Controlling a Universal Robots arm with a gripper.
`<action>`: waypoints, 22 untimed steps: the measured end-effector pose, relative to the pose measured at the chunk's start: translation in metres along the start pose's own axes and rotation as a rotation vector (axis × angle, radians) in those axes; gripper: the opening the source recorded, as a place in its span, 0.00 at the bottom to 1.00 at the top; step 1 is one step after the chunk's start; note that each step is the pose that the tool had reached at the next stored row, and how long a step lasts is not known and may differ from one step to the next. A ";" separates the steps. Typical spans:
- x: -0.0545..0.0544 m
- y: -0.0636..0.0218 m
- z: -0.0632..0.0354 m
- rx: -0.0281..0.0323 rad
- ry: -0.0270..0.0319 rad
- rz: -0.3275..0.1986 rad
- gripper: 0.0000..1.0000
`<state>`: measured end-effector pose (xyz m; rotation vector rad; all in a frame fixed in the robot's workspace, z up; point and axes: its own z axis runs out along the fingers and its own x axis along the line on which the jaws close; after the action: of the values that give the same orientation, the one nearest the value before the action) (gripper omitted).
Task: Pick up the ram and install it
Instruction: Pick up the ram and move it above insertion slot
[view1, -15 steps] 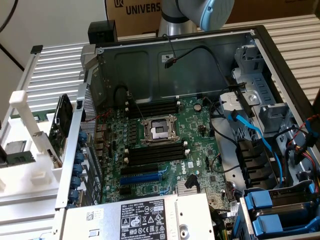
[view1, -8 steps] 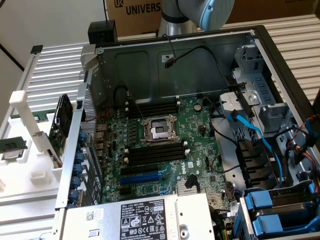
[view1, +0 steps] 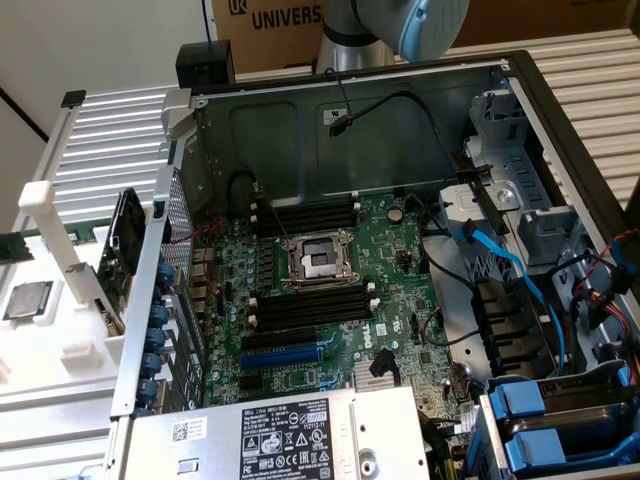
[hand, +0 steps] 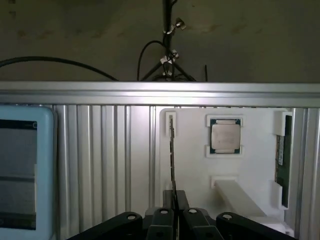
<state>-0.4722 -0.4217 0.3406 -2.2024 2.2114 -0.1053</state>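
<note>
The ram (hand: 282, 155), a long green board with a white label, stands on edge between white brackets of a white fixture (hand: 250, 165). My gripper (hand: 173, 200) hangs well above that fixture with its black fingers pressed together, shut. A thin dark strip (hand: 172, 150), seen edge-on, runs from another white bracket towards the fingertips; I cannot tell whether it touches them. In the exterior view the motherboard (view1: 330, 290) lies in the open case, with long black memory slots (view1: 310, 305) on both sides of the processor socket (view1: 318, 258). The arm's blue-grey joint (view1: 410, 25) is above the case's far wall.
A square silver processor chip (hand: 225, 136) sits in the fixture between the strip and the ram, and also on the white fixture (view1: 28, 298). A ribbed aluminium table (hand: 100, 165), its rail (hand: 160, 95) and a blue-framed screen (hand: 22, 170) lie nearby. Cables (view1: 500, 255), drive bays (view1: 560, 420) and the power supply (view1: 290, 435) crowd the case.
</note>
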 end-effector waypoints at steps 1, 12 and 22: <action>0.000 -0.0003 -0.0047 0.0001 -0.0001 0.000 0.13; 0.005 -0.0258 -0.0528 -0.0062 0.0000 0.000 0.13; 0.014 -0.0594 -0.0726 -0.0259 0.0000 -0.001 0.13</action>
<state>-0.4174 -0.4338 0.4171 -2.2165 2.2244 -0.0771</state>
